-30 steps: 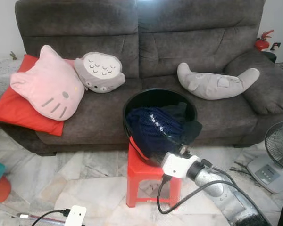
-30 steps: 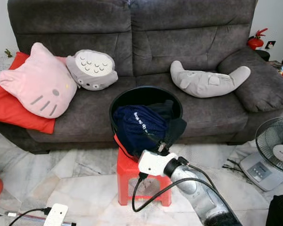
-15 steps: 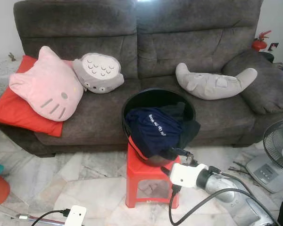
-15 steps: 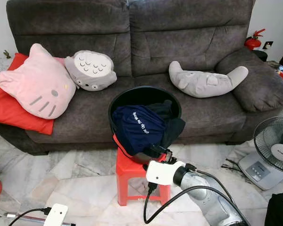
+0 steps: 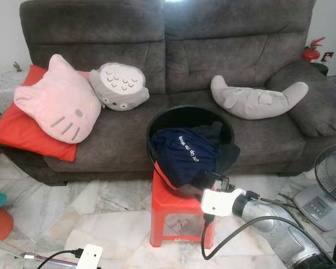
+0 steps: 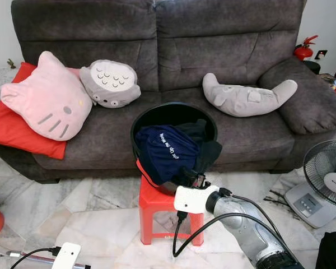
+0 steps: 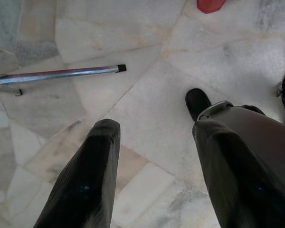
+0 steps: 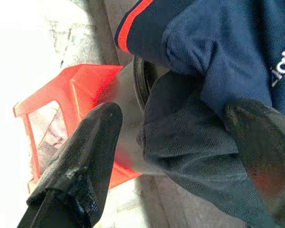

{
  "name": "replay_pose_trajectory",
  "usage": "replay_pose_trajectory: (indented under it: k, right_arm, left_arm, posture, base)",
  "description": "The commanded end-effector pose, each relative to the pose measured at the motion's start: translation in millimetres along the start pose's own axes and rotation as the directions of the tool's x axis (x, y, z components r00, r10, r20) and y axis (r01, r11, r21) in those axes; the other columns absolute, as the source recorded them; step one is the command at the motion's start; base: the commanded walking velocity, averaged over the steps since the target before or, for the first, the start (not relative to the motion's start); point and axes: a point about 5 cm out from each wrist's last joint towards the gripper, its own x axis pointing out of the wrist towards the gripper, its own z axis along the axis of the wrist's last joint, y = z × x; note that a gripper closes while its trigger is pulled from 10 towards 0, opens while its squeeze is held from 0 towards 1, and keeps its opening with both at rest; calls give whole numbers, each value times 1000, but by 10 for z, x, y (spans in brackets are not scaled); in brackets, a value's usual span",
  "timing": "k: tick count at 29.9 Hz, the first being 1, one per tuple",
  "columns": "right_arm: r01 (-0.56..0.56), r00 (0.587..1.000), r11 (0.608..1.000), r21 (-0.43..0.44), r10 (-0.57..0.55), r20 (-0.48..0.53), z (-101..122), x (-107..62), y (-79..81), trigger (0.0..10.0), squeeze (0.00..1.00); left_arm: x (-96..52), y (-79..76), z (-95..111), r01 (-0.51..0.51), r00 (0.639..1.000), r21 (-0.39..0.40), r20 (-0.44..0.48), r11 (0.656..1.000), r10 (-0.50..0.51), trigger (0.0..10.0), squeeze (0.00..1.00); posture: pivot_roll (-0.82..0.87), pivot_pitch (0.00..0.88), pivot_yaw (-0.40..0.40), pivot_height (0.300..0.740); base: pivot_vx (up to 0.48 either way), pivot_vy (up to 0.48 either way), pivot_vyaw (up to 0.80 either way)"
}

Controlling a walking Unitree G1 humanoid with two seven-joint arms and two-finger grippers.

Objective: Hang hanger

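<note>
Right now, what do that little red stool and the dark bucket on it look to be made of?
The red stool looks like moulded plastic: uniform colour, slight sheen, cut-out sides. The black bucket also seems plastic, smooth and thin-rimmed, though that is less certain. The navy garment spilling over it is soft knit fabric.

A dark grey sofa (image 5: 173, 61) stands against a white wall (image 5: 3, 39). Before the sofa lies marble floor (image 5: 101, 213); a fan (image 5: 331, 185) stands right.

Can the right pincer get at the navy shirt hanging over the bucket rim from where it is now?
Probably yes. The right pincer is open at the near rim of the black bucket, with the navy shirt draped over that rim between its fingers. Nothing is in the way.
</note>
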Motion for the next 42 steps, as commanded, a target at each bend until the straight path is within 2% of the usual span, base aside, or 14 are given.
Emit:
replay_pose_trajectory:
  k: [1,10,20,33,34,35,42]
  right_arm:
    - [8,1000,1000,-16,-8,5,31,37,-56,10000,0]
    - [108,994,993,-53,-107,30,91,101,-194,10000,0]
    - [82,996,994,-72,-79,43,103,168,-190,10000,0]
    - [120,992,987,-108,-115,51,118,289,-303,10000,0]
    - [130,991,984,-121,-125,47,112,299,-317,4078,0]
    - [130,991,984,-122,-125,46,110,301,-317,39,0]
    - [141,989,983,-117,-136,52,110,316,-318,0,0]
  left_arm:
    - [-4,27,-22,-10,1000,5,-10,1000,10,10000,0]
    - [-5,32,-24,-14,1000,7,-9,1000,14,10000,0]
    - [-5,31,-24,-13,1000,9,-8,1000,13,10000,0]
    - [-5,34,-18,-21,1000,9,-3,1000,21,10000,0]
    - [-5,34,-18,-21,1000,9,-3,1000,22,10000,0]
    - [-5,35,-17,-22,1000,9,-3,1000,22,10000,0]
    - [-5,37,-17,-27,1000,12,-1,1000,27,10000,0]
  posture:
    - [-170,0,53,740]
    - [-166,0,54,740]
    - [-167,0,56,740]
    - [-158,0,56,740]
    - [-158,0,56,740]
    - [-158,0,56,740]
    - [-157,0,57,740]
  base:
    - [0,0,0]
    - [0,0,0]
    - [0,0,0]
    - [0,0,0]
    - [0,0,0]
    - [0,0,0]
    - [0,0,0]
